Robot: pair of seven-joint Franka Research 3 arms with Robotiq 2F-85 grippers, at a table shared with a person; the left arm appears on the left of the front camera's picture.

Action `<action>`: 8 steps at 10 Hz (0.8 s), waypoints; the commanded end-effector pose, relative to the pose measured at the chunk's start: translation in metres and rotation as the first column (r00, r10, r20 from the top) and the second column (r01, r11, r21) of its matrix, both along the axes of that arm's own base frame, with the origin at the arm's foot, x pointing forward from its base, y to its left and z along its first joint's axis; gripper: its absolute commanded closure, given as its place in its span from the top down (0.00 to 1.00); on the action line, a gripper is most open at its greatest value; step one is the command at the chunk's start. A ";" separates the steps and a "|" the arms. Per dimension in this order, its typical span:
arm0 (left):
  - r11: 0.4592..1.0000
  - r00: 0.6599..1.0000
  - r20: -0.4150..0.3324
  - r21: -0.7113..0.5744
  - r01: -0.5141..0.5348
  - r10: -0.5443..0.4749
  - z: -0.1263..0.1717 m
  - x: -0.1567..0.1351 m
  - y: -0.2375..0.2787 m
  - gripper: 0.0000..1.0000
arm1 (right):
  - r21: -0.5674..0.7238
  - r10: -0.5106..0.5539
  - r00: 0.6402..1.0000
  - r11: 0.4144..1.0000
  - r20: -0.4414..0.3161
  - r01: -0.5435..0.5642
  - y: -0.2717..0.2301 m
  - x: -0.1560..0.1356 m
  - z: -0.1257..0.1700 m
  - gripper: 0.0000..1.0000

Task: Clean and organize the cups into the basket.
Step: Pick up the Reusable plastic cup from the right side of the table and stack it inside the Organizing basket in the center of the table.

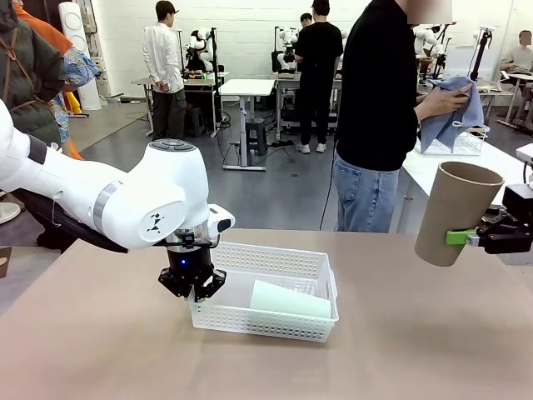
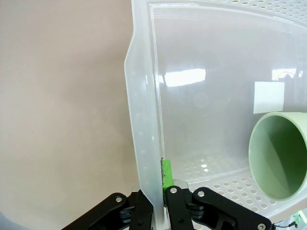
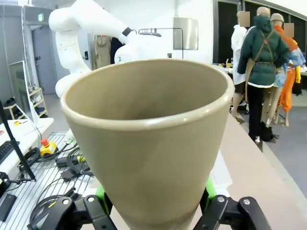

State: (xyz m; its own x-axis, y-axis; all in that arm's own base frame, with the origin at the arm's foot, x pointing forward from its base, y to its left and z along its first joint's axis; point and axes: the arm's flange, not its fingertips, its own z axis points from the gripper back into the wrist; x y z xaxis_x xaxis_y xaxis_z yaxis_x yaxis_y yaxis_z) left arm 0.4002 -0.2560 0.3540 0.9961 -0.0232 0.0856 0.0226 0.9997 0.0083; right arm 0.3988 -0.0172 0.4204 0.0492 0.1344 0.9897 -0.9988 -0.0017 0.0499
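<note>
Worktop (image 1: 100, 333) and person (image 1: 379, 100) frame the white basket (image 1: 266, 321), the person standing beyond it with a blue cloth (image 1: 454, 117). Right of the basket, raised, a tan cup (image 1: 454, 212) sits clamped in the right hand (image 1: 458, 237). A mint cup (image 1: 291, 300) lies on its side inside the basket. The left hand (image 1: 193, 290) pinches the basket's left wall.

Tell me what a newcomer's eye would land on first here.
The right gripper holds a tan cup aloft at the far right, mouth up. The left gripper is shut on the left wall of the white basket, where a mint green cup lies on its side.
</note>
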 end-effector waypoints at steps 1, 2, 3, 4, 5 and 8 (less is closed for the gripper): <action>1.000 1.000 0.011 0.000 -0.003 0.003 0.001 -0.001 0.000 0.00 | 0.004 0.049 0.999 0.999 0.005 -0.049 0.002 0.005 -0.012 0.70; 1.000 1.000 0.011 0.000 -0.003 0.003 0.001 -0.001 0.000 0.00 | 0.004 0.049 0.999 0.999 0.005 -0.049 0.002 0.005 -0.012 0.70; 1.000 1.000 0.011 0.000 -0.003 0.003 0.001 -0.001 0.000 0.00 | 0.004 0.049 0.999 0.999 0.005 -0.049 0.002 0.005 -0.012 0.70; 1.000 1.000 0.011 0.000 -0.003 0.003 0.001 -0.001 0.000 0.00 | 0.004 0.049 0.999 0.999 0.005 -0.049 0.002 0.005 -0.012 0.70; 1.000 1.000 0.011 0.000 -0.003 0.003 0.001 -0.001 0.000 0.00 | 0.001 0.023 1.000 1.000 -0.009 -0.023 0.003 0.002 -0.014 0.82; 1.000 1.000 0.011 0.000 -0.003 0.003 0.001 -0.001 0.000 0.00 | -0.379 0.077 0.996 0.924 0.042 -0.055 0.080 0.003 0.070 0.82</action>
State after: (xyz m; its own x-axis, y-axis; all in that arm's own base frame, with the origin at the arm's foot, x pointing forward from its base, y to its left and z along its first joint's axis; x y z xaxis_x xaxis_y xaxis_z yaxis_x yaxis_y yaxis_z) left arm 0.4001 -0.2562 0.3539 0.9961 -0.0237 0.0855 0.0230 0.9997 0.0084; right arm 0.3980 0.0263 0.4584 -0.0320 0.3486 0.9367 -0.9990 -0.0405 -0.0190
